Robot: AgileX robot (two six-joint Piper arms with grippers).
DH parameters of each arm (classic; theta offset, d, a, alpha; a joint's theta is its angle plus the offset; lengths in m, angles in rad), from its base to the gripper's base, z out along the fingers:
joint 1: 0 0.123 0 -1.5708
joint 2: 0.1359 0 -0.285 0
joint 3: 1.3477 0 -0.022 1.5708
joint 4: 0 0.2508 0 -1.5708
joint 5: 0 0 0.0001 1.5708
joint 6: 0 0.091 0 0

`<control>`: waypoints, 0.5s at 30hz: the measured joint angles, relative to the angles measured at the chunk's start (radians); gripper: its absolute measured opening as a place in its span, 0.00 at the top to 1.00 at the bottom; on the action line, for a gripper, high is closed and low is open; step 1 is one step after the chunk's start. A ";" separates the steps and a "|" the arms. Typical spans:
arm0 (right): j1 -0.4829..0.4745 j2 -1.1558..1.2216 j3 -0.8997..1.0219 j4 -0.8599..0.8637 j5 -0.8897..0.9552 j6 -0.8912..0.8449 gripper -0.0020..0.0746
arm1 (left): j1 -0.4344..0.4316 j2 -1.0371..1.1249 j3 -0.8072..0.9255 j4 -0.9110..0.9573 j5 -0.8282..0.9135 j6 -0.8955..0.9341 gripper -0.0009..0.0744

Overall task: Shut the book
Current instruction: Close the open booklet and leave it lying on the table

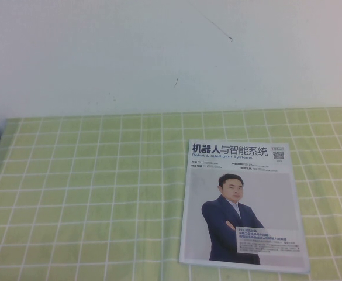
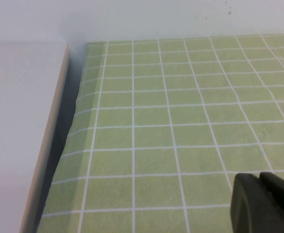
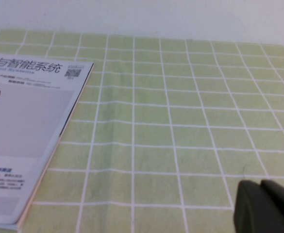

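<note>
1. The magazine (image 1: pixel 244 205) lies closed, cover up, at the high view's lower right.
2. The left gripper (image 2: pixel 261 189) and right gripper (image 3: pixel 261 194), jaws together, hover over the checked tablecloth (image 1: pixel 100 193).
3. The closing looks done; best left undisturbed.
</note>
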 joint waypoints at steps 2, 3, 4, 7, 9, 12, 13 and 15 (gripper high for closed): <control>0.000 0.000 0.000 0.000 0.000 0.000 0.98 | 0.000 0.000 0.000 0.000 0.000 0.000 0.99; 0.000 0.000 0.000 0.000 0.000 0.000 0.98 | 0.000 0.000 0.000 0.000 0.000 0.000 0.99; 0.000 0.000 0.000 0.000 0.000 0.000 0.98 | 0.000 0.000 0.000 0.000 0.000 0.000 0.99; 0.000 0.000 0.000 0.000 0.000 0.000 0.98 | 0.000 0.000 0.000 0.000 0.000 0.000 0.99; 0.000 0.000 0.000 0.000 0.000 0.000 0.98 | 0.000 0.000 0.000 0.000 0.000 0.000 0.99; 0.004 0.000 0.000 0.000 0.000 0.000 0.98 | 0.000 0.000 0.000 0.000 0.000 0.000 0.99; 0.009 0.000 0.000 0.000 0.000 0.000 0.98 | 0.000 0.000 0.000 0.000 0.000 0.000 0.99; 0.019 0.000 0.000 0.000 0.000 0.000 0.98 | 0.000 0.000 0.000 0.000 0.000 0.000 0.99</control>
